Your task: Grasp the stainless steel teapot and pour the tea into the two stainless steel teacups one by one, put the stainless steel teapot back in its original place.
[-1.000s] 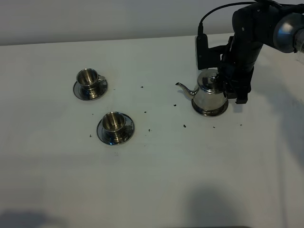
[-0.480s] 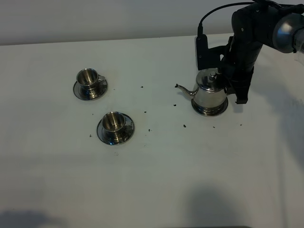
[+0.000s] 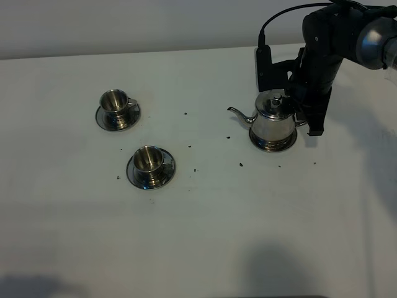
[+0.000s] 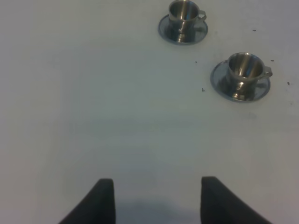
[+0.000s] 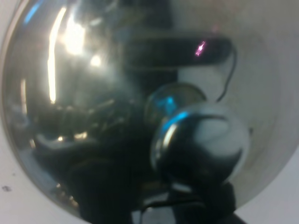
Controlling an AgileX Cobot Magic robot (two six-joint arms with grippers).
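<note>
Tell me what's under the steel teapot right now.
A flat round steel disc lies under the teapot, and only its rim shows around the pot's base. The pot covers the disc's middle, so nothing more can be seen there.

Glossy steel teapot point(image 3: 272, 123), matt table point(image 3: 211, 223)

Silver teapot point(image 3: 272, 126), white table point(image 3: 205, 217)

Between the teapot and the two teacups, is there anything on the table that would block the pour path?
Nothing visible does. Between the teapot and the far teacup and near teacup lies only white table with a few small dark specks. The right gripper is closed at the pot's handle.
</note>
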